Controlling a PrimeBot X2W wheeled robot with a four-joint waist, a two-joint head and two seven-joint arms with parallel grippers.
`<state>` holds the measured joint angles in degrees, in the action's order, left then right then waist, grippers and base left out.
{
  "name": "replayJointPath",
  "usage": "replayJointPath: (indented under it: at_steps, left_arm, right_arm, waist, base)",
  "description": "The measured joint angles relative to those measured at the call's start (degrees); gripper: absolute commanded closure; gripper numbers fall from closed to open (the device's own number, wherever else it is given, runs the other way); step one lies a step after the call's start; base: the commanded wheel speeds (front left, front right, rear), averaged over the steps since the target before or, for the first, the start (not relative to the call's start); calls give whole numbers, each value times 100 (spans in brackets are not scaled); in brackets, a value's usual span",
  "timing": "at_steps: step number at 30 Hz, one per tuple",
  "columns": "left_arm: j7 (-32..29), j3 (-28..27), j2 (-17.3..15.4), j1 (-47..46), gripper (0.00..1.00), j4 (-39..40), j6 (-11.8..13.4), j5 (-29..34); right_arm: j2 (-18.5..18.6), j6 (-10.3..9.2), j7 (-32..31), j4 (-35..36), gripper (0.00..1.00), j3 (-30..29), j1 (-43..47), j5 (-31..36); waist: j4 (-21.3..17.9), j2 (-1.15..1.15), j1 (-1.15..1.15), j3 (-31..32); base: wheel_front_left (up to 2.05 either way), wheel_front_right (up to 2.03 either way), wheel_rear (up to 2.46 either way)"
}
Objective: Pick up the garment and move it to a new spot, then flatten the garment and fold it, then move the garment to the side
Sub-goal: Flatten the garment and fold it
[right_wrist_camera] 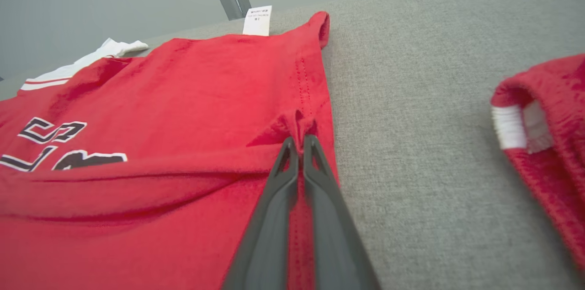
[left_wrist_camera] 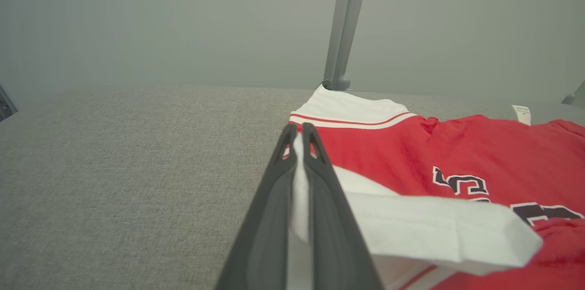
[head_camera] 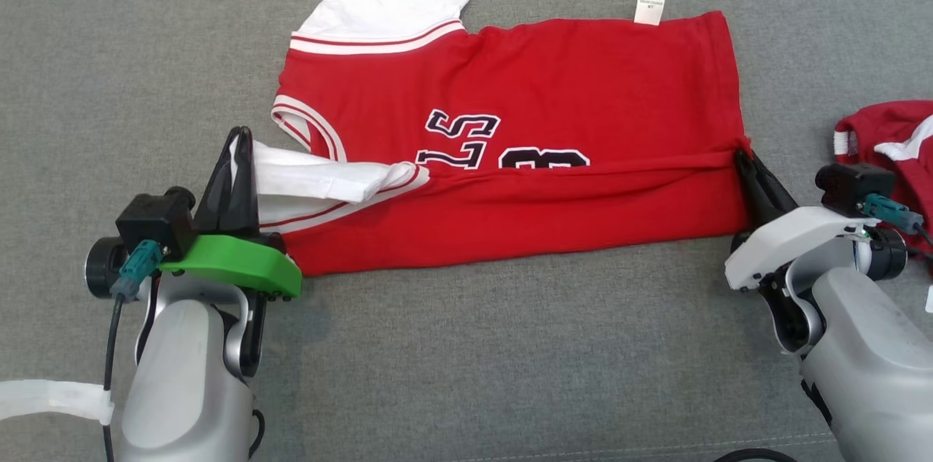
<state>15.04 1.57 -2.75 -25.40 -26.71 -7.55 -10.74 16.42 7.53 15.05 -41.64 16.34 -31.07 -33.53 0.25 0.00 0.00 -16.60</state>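
Halfway along, by the look of things. Pinching the white sleeve (head_camera: pixel 321 181) in the left claw (head_camera: pixel 239 134), closed tight on cloth; pinching the red hem (right_wrist_camera: pixel 297 125) in the right claw (head_camera: pixel 743 154), likewise closed. Apparently laying the near edge over the shirt (head_camera: pixel 547 105), spread flat on the table (head_camera: pixel 466 345) just ahead of both claws. Remaining: completing the fold, shifting it aside.

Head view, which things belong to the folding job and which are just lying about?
In the job:
red jersey
left pincer, shut on its white sleeve
right pincer, shut on its hem edge

Lying about:
second red garment, at the right, apart from the jersey
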Motion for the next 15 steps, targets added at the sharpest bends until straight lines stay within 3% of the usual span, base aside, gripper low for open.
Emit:
replayJointPath:
  at_steps: [2, 3, 4, 6, 15]
  left_arm:
    - [0, -2, -1, -87, 100, -38, 0, 29]
    - [0, 13, -1, -121, 100, -83, 0, 44]
    - [0, 24, -1, -141, 77, -127, 0, 76]
    - [0, 11, 2, -194, 0, -198, 0, 67]
    - [9, -75, -3, -118, 0, 318, 102, -62]
  right_arm:
    - [-65, 0, 0, -48, 100, 19, -97, 77]
    - [-97, 0, 0, -80, 73, 23, -136, 130]
    - [-125, 1, 0, -115, 4, 3, -185, 162]
    - [-158, 0, 0, -186, 0, -60, -306, 210]
    - [-323, 0, 0, 543, 0, -949, -13, 778]
  waist:
    - [-5, 0, 0, -49]
    - [-7, 0, 0, -73]
    - [-11, 0, 0, -98]
    - [-17, 0, 0, -144]
    - [43, 0, 0, -206]
  base:
    - [0, 0, 0]
    - [0, 0, 0]
    - [0, 0, 0]
    - [0, 0, 0]
    - [0, 0, 0]
